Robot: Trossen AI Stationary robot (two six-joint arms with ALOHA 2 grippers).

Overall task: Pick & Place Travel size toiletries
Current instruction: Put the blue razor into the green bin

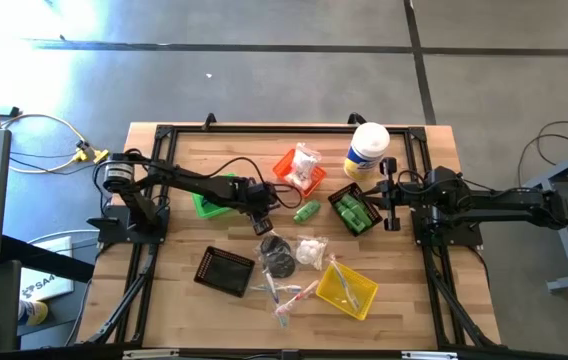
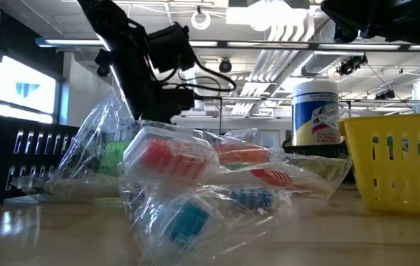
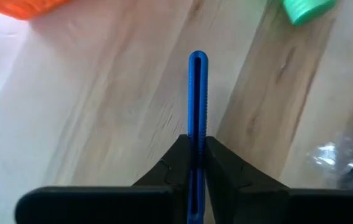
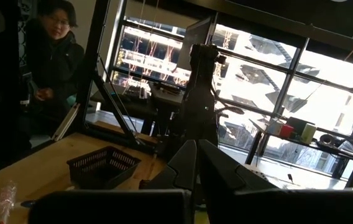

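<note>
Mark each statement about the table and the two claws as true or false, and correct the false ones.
1. The left claw is shut on a thin blue piece. True.
2. The white canister lies on its side. False: it stands upright.
3. The orange bin holds a white packet. True.
4. The right claw holds a green bottle. False: it is shut and holds nothing.
5. One green bottle lies on the bare wood. True.

Around the tall white canister [image 1: 367,150] at the far side of the wooden table [image 1: 164,290] stand an orange bin [image 1: 294,175], a green bin [image 1: 207,203], black bins [image 1: 224,271] and a yellow bin [image 1: 349,290].
</note>
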